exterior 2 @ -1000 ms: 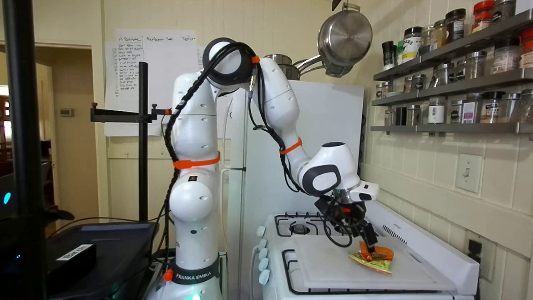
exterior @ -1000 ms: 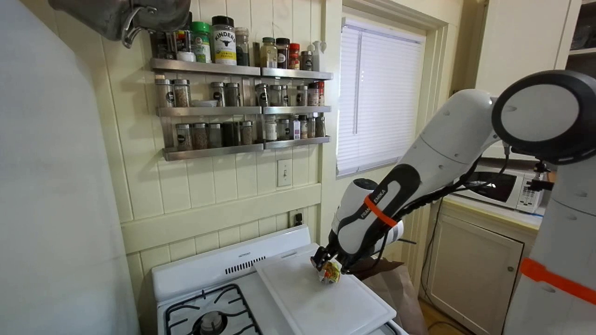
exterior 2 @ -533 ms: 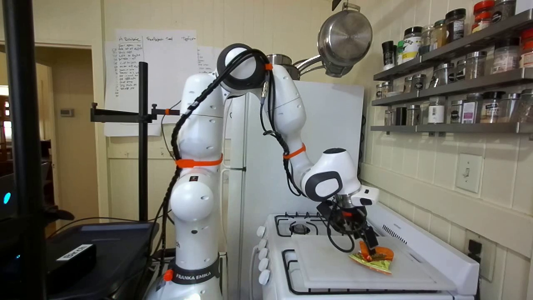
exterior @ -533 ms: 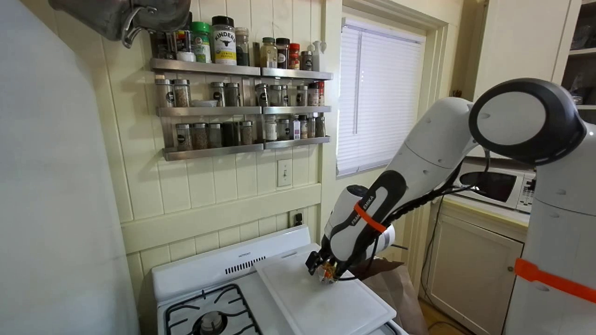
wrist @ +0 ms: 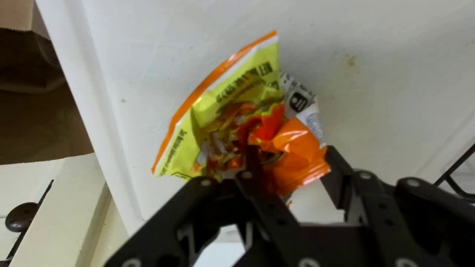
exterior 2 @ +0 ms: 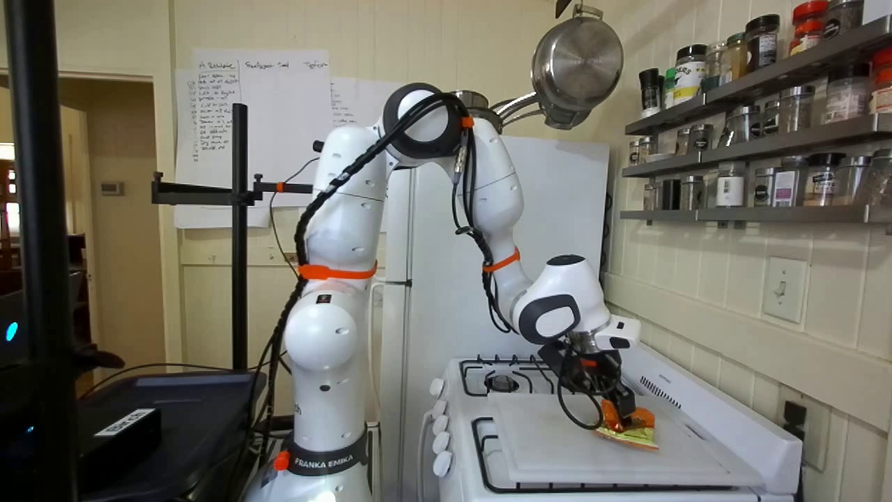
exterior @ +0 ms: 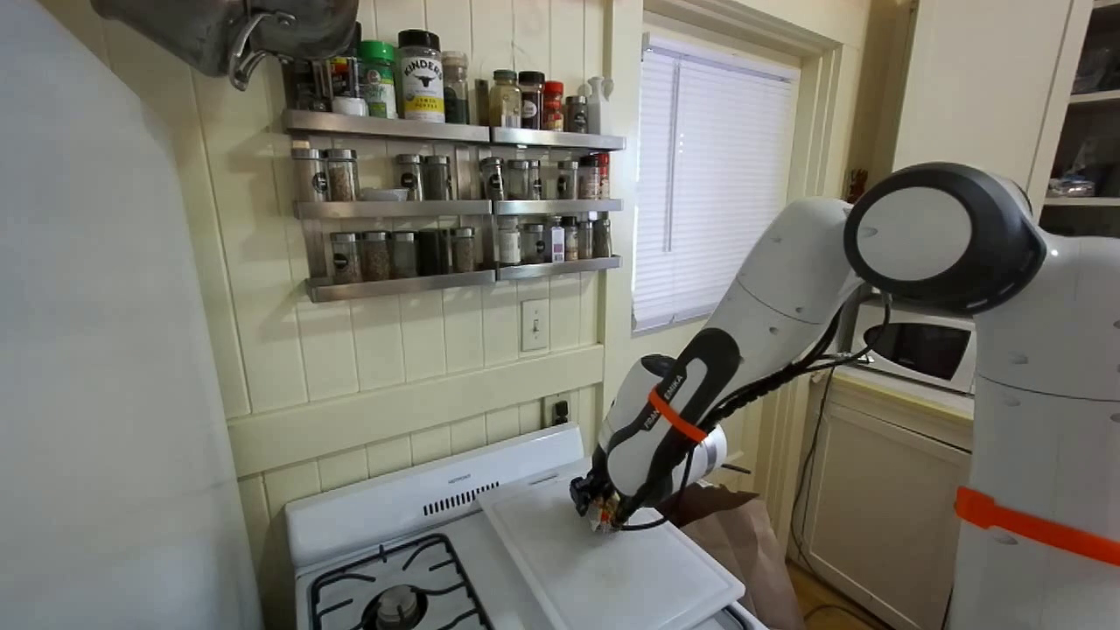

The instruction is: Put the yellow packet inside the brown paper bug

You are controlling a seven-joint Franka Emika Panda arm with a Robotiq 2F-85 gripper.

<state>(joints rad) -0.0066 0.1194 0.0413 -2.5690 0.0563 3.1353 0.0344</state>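
The yellow packet (wrist: 237, 89), with orange ends and dark print, lies crumpled on a white board in the wrist view. Also in both exterior views, the packet (exterior 2: 631, 439) sits under the gripper (exterior 2: 622, 417). My gripper (wrist: 291, 154) straddles the packet's orange end: one finger presses over its middle, and the opposite finger stands at the orange edge. A gap shows between the jaws below the packet; whether they grip it firmly I cannot tell. The brown paper bag (exterior: 744, 542) stands beside the stove, its dark opening in the wrist view's left part, where the bag (wrist: 41, 126) is cut off.
The white board (exterior: 630, 577) covers part of the stove top. A burner grate (exterior: 398, 586) lies beside it. The stove's back panel (exterior 2: 704, 411) rises close to the gripper, against the wall. Spice shelves (exterior: 394, 207) hang above. A loose cable loop (exterior 2: 578, 411) dangles by the gripper.
The arm has reached further over the board and lower, toward the packet. The jaws have drawn closer together around it. The packet has shifted slightly toward the back panel and looks more bunched.
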